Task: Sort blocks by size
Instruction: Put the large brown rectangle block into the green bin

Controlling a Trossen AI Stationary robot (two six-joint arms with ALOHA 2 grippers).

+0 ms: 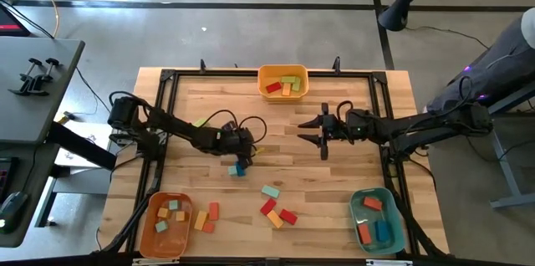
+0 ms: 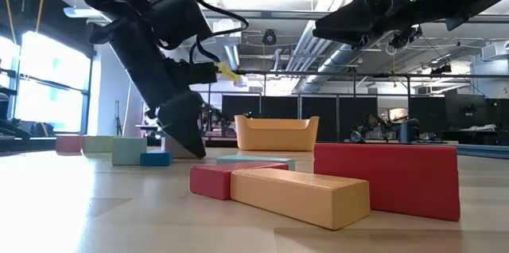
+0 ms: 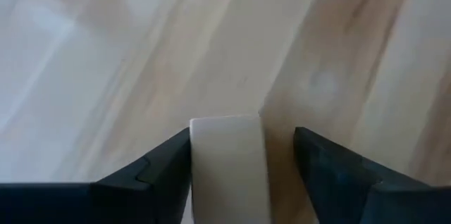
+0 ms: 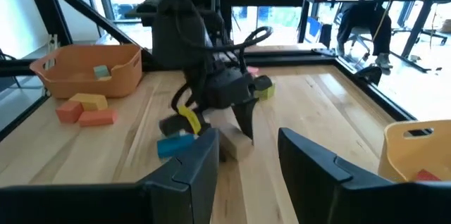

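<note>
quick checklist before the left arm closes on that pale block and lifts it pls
1. Pale block sits between the left gripper fingers: ok.
2. Block centred in the gap: not ok, it lies against one finger, with a gap on the other side.
3. Jaws closed on it: not ok, open.
4. Neighbouring blue block free of the fingers: cannot tell, it lies very close beside the gripper.
5. Right gripper out of the way: ok, it hangs open over the table middle, apart from the left arm.
6. Orange bin, yellow bin and teal bin reachable: ok, all three stand at the table edges with blocks in them.
</note>
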